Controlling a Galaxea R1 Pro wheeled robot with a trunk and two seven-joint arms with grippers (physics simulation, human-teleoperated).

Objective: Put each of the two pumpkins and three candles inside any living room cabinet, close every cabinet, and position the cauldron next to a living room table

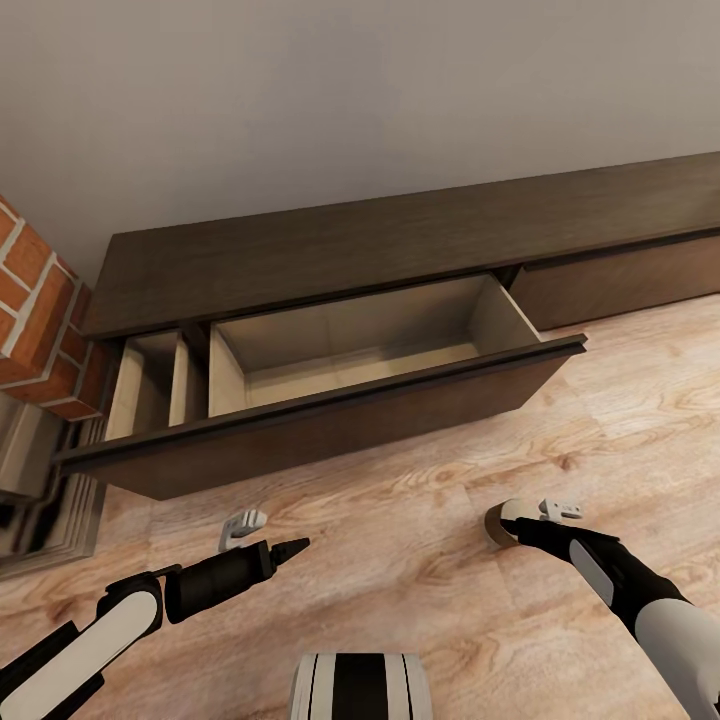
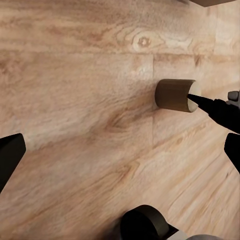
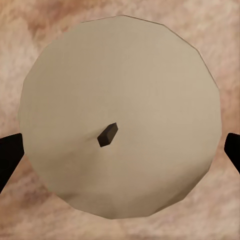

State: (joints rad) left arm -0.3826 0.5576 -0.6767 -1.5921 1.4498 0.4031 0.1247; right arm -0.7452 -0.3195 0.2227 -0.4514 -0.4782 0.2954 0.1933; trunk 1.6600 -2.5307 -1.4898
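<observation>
The long dark cabinet [image 1: 400, 240] stands against the wall with a wide drawer [image 1: 350, 350] pulled out; its pale inside holds nothing that I can see. A beige candle [image 1: 497, 527] is on the wood floor in front of it. My right gripper [image 1: 515, 520] is open and faces the candle's wick end, with one finger on each side. The right wrist view shows the candle top [image 3: 120, 120] large between my right gripper's [image 3: 120, 150] dark fingertips [image 3: 10, 155]. My left gripper [image 1: 268, 537] hovers open over bare floor, and its wrist view shows the candle [image 2: 172, 95] too.
A red brick fireplace [image 1: 35, 300] with a grey hearth [image 1: 40, 500] stands at the left, beside the cabinet. The open drawer front [image 1: 330, 430] juts out over the floor. A narrower compartment [image 1: 150, 385] shows left of the drawer. My trunk [image 1: 360, 685] is at the bottom.
</observation>
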